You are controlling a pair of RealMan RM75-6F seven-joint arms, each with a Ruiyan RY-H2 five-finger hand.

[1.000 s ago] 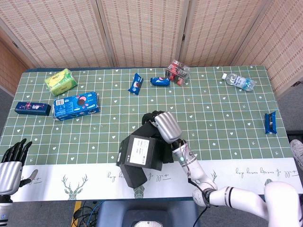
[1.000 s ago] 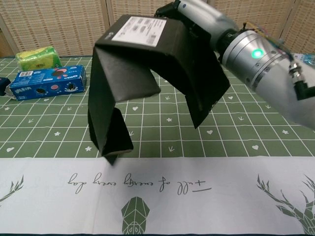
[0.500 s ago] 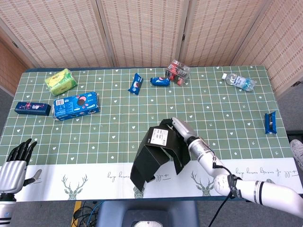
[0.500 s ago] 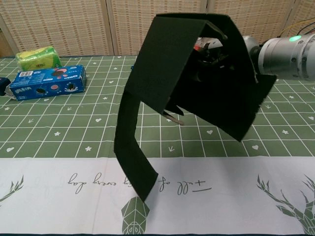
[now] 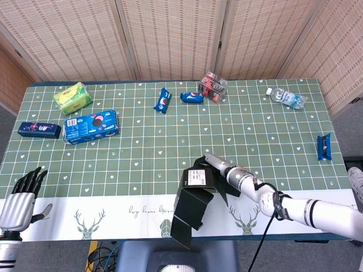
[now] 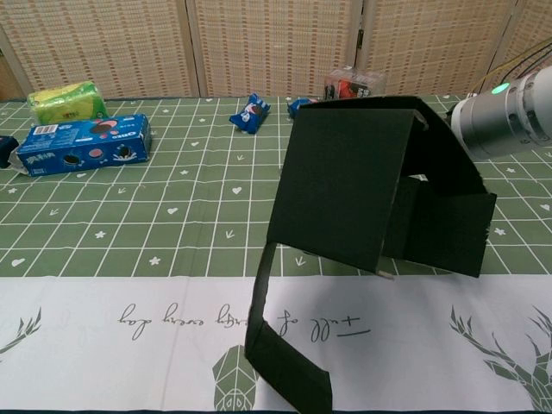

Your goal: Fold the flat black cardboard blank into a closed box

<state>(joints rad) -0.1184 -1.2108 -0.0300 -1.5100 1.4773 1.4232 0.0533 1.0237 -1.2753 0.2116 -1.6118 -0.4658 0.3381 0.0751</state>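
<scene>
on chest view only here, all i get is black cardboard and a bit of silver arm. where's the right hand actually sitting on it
Observer: In the head view the right hand is at the top of the black cardboard blank, beside the panel with the white label.
Operator: and the left hand? nothing of it here
Observer: The left hand is at the near left table edge, fingers apart, holding nothing, far from the blank.
Operator: anything on the far right of the table
Observer: A clear water bottle lies at the far right corner, and a small dark blue packet lies near the right edge.
</scene>
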